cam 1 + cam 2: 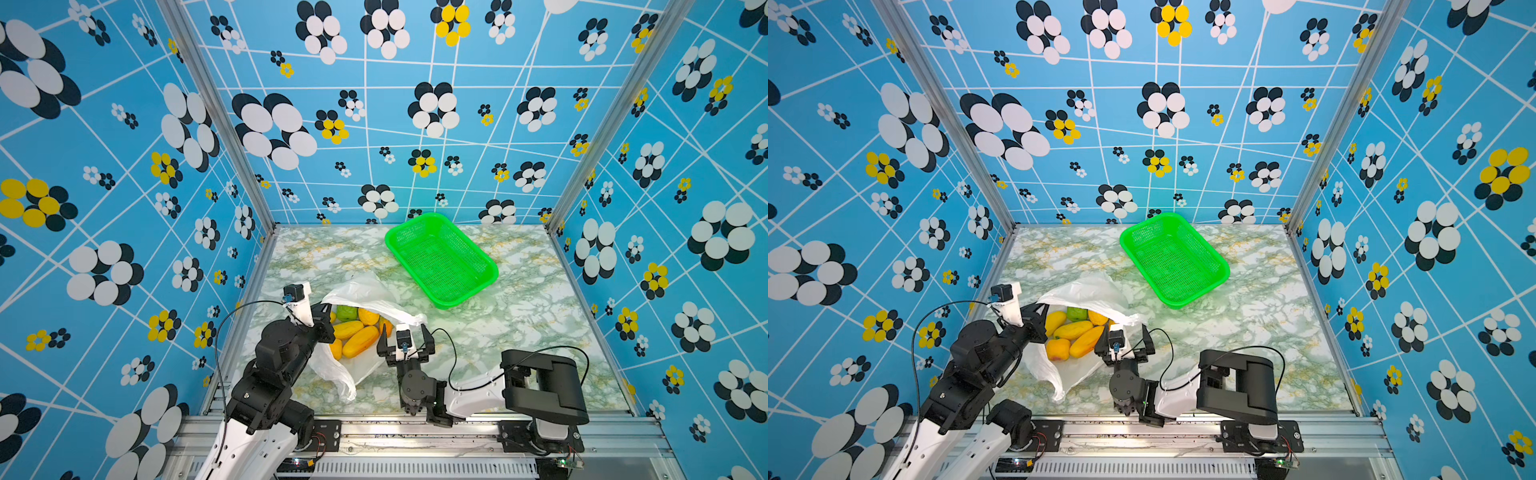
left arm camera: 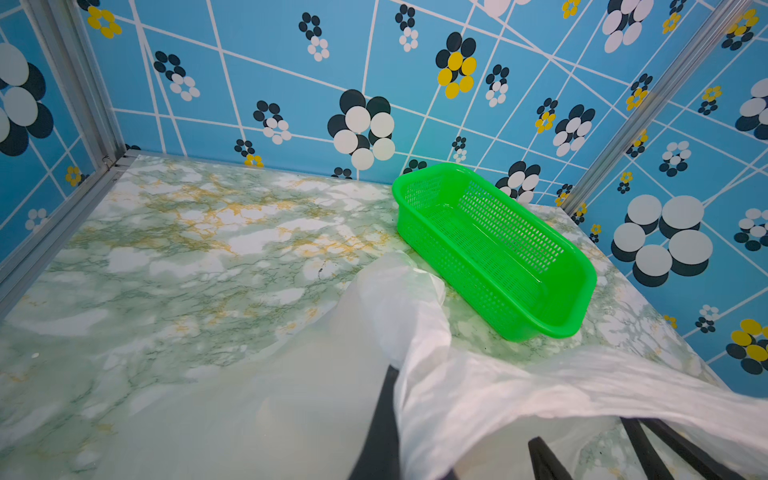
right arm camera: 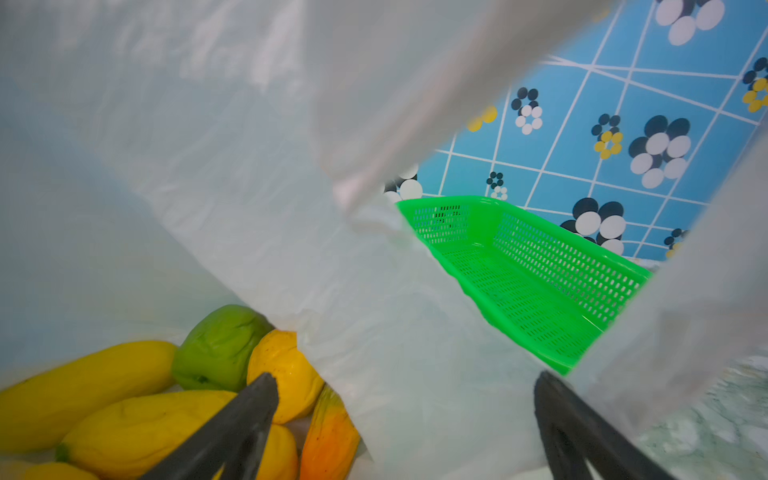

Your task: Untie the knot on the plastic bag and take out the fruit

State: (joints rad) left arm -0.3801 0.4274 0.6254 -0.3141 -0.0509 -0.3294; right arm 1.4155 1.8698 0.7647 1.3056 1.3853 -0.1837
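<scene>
The plastic bag [image 1: 361, 291] [image 1: 1084, 291] lies on the table's front left with its mouth gaping. The knot does not show in any view. Inside lie the fruit: several yellow-orange ovals [image 1: 360, 341] [image 1: 1073, 330] [image 3: 124, 424] and a green one [image 1: 347, 312] [image 3: 220, 345]. My left gripper [image 1: 326, 316] [image 1: 1038, 316] [image 2: 395, 415] is shut on the bag's left edge and holds it up. At the bag's right edge my right gripper [image 1: 405, 332] [image 1: 1123, 338] [image 3: 405, 386] is open. One finger [image 3: 249, 415] is over the fruit, and a fold of bag wall lies between the two.
A green mesh basket [image 1: 388, 241] [image 1: 1123, 243] [image 2: 592, 286] [image 3: 561, 266] stands at the back, right of the bag, with nothing in it. A loose white handle strip [image 1: 345, 386] trails toward the front edge. Patterned blue walls close off three sides of the marble-patterned table [image 1: 519, 316].
</scene>
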